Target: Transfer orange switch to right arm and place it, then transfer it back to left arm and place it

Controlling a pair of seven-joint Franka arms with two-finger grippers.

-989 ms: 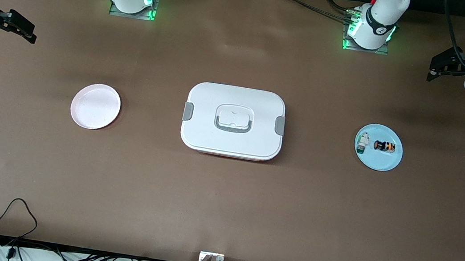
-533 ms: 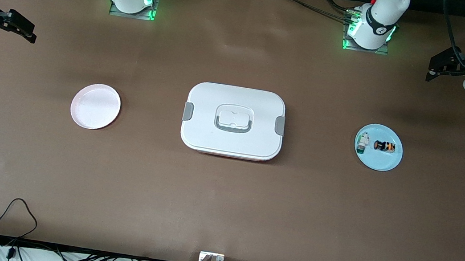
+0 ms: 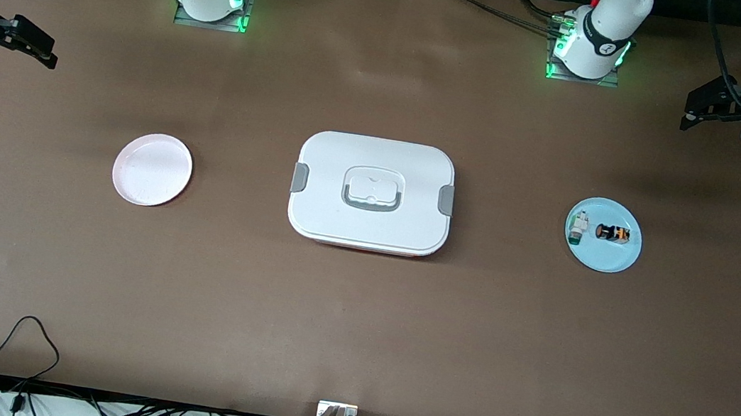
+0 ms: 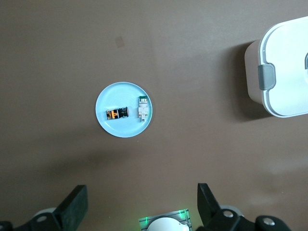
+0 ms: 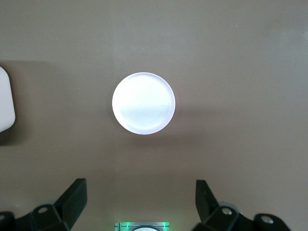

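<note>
Sideways on blue plate (image 3: 610,260), orange switch (image 3: 612,233) (black, orange-banded), left gripper (image 4: 139,204) wide, right gripper (image 5: 139,199) wide

The brown worktop (image 3: 355,321) carries three things directly, set in a row along its middle and well apart. A white box (image 3: 372,194) with grey side clips and a lid sits at the centre. A pale pink plate (image 3: 152,169) lies toward the right arm's end of the worktop. A light blue plate (image 3: 611,257) lies toward the left arm's end. Both arm bases are bolted along the worktop edge farthest from the front camera.
</note>
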